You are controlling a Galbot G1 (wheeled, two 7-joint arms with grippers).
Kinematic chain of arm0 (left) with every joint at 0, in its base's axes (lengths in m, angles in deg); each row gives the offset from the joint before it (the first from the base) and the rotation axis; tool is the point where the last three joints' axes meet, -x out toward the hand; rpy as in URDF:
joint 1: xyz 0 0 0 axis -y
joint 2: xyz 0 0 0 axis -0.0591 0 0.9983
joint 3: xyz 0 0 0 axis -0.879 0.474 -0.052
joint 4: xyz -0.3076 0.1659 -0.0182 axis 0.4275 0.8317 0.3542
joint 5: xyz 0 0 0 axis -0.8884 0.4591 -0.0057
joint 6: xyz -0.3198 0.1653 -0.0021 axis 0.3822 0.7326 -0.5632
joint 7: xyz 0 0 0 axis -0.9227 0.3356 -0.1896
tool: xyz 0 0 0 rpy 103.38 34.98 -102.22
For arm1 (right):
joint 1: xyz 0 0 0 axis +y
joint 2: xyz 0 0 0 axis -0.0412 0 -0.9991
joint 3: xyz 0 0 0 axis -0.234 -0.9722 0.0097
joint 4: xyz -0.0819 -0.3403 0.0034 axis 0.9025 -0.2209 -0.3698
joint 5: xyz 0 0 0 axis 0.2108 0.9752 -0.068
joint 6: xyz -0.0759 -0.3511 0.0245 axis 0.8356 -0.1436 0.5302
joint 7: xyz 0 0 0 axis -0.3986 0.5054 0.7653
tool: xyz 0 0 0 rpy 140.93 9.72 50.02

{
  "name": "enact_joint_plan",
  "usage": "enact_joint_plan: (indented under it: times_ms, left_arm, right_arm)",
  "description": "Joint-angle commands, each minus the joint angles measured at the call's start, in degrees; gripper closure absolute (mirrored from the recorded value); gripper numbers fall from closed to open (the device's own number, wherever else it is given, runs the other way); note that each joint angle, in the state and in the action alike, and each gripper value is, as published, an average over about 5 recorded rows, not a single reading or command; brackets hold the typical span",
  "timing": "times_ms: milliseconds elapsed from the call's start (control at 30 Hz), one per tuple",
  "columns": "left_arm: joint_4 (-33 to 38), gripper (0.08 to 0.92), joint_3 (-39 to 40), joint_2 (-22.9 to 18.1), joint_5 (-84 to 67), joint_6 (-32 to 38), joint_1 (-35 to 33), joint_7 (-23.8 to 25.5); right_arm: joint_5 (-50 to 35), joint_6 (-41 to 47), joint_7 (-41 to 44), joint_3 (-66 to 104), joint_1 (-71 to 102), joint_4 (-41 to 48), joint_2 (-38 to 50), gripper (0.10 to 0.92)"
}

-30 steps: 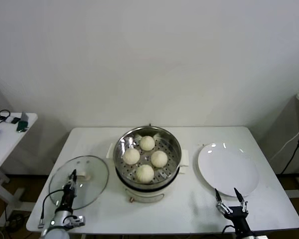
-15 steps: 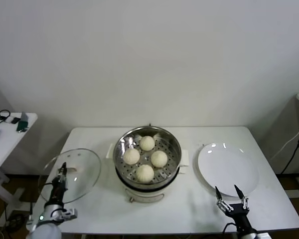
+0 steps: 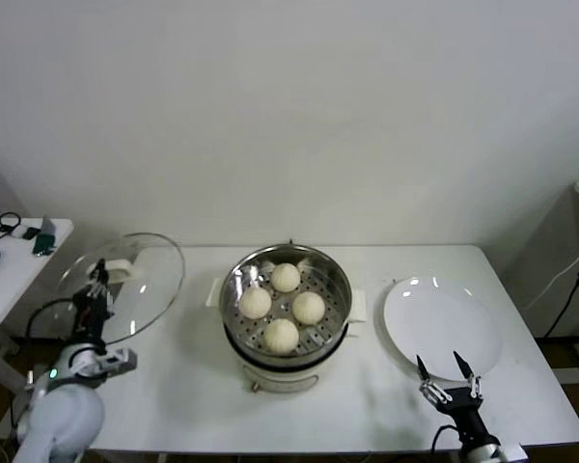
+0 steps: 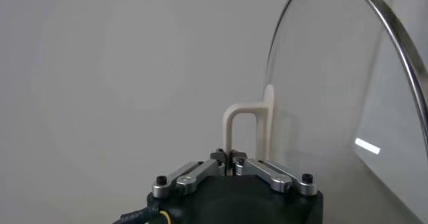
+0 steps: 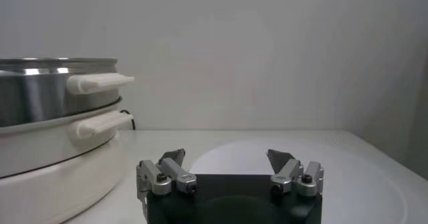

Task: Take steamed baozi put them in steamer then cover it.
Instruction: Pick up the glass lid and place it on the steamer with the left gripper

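Head view: the left hand (image 3: 98, 280) is up over the table's (image 3: 174, 386) left edge, pinched tight on the cream handle (image 4: 249, 128) of the cover (image 3: 125, 285), which hangs tilted in the air, clear of the tabletop and well left of the steamer (image 3: 287, 313). All four steamed baozi (image 3: 281, 335) sit on the steamer's perforated tray. The right hand (image 3: 447, 374) rests low at the table's near edge, fingers spread and holding nothing, just in front of the white plate (image 3: 442, 328).

- Looks like a lab or test room, not a kitchen.
- Bare white wall (image 3: 289, 106) at 12 o'clock.
- Plain white rectangular table (image 3: 183, 395).
- Small white side table (image 3: 10, 265) with gadgets at 9 o'clock.
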Motion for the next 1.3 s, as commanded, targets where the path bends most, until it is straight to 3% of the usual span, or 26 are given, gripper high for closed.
enact_joint_plan:
  times_ms: [33,233,433,833,1067,1300]
  left_arm:
    - [13.00,0.867,19.20,1.23,6.70,-15.86,7.76,10.56]
    - [9.83,0.867,32.18,-4.10,19.29,-19.73,14.47,15.43]
    - [5.75,0.867,38.95,-10.92,29.18,-22.80,19.34,20.49]
    - [-0.17,0.867,45.18,-27.11,42.41,-20.19,16.10,21.38]
    - [-2.80,0.867,46.27,-29.96,43.71,-19.90,15.57,20.37]
    - [-3.66,0.867,44.95,-29.18,43.16,-20.18,14.86,19.81]
  right_arm:
    - [0.84,-0.38,-0.09,0.01,-0.38,0.24,-0.06,0.203]
    - [0.53,-2.06,0.76,-0.26,-0.90,0.95,0.01,0.203]
    - [-0.26,-3.04,1.17,-0.42,-1.16,2.04,0.57,0.203]
    - [-1.39,-3.89,1.07,-0.02,-1.53,3.06,1.13,0.203]
    - [-1.47,-4.30,1.13,0.04,-1.16,3.46,1.15,0.203]
    - [-1.48,-4.51,1.17,0.12,-1.03,3.59,1.27,0.203]
